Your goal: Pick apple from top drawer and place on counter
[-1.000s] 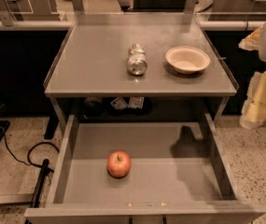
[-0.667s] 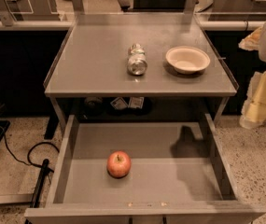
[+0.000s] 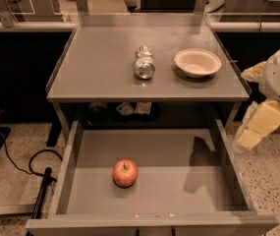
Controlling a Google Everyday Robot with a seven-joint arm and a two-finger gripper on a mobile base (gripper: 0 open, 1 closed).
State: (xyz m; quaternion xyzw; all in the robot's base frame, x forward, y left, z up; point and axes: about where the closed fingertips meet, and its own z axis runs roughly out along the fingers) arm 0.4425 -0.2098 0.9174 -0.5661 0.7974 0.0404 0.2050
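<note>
- The gripper (image 3: 260, 126) hangs at the right edge of the view, outside the cabinet and just beyond the right wall of the drawer (image 3: 66, 166). It shows pale yellow parts below a white rounded wrist.
- Whether the gripper is open or closed I cannot tell. It holds nothing that can be seen.
- It sits over the speckled floor (image 3: 277, 191), touching neither the drawer nor the counter (image 3: 100, 68).
- A dark shadow lies on the right part of the drawer bottom, near that side wall.
- The apple (image 3: 125, 173) rests on the drawer bottom, left of the middle and toward the front edge. Its stem points up, and it is well apart from the gripper.
- The drawer stands pulled out below the counter, with the apple the only thing lying in it.
- On the counter above, a silver can (image 3: 144, 63) lies on its side near the middle.
- A pale bowl (image 3: 197, 62) stands upright just to the right of the can, apart from it.
- A black cable (image 3: 26, 163) curls on the floor to the left of the drawer.
</note>
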